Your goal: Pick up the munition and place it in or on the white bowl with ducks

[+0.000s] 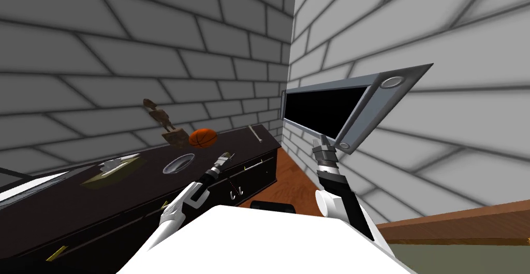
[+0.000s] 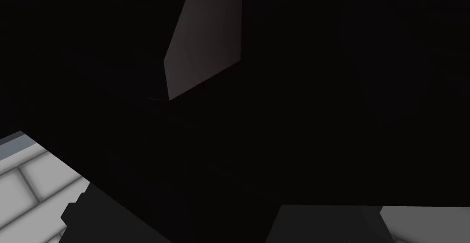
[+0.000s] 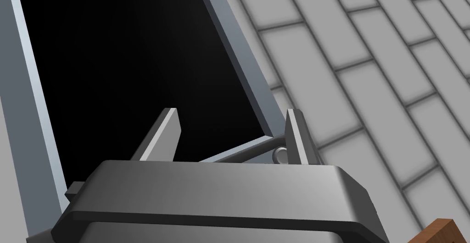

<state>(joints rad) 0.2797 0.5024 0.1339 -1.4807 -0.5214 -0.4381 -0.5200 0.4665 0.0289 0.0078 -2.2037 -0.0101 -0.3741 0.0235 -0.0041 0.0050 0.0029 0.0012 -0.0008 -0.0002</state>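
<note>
**Dark cabinet (image 1: 67, 198), top, read left to right.** The bowl (image 1: 178, 163) sits near the front edge. A wooden figure (image 1: 165, 123) and an orange ball (image 1: 203, 138) stand behind it, toward the back edge. My left gripper (image 1: 226, 157) hangs over the front edge, just right of the bowl; I cannot tell whether it is wide or narrow. The thin pale rod (image 1: 255, 132) lies near the back right corner. It is beyond and to the right of that gripper, its long axis running back to front. I judge the left arm the nearer. My right gripper (image 3: 232, 111) stands wide and empty, off the cabinet's right end.
</note>
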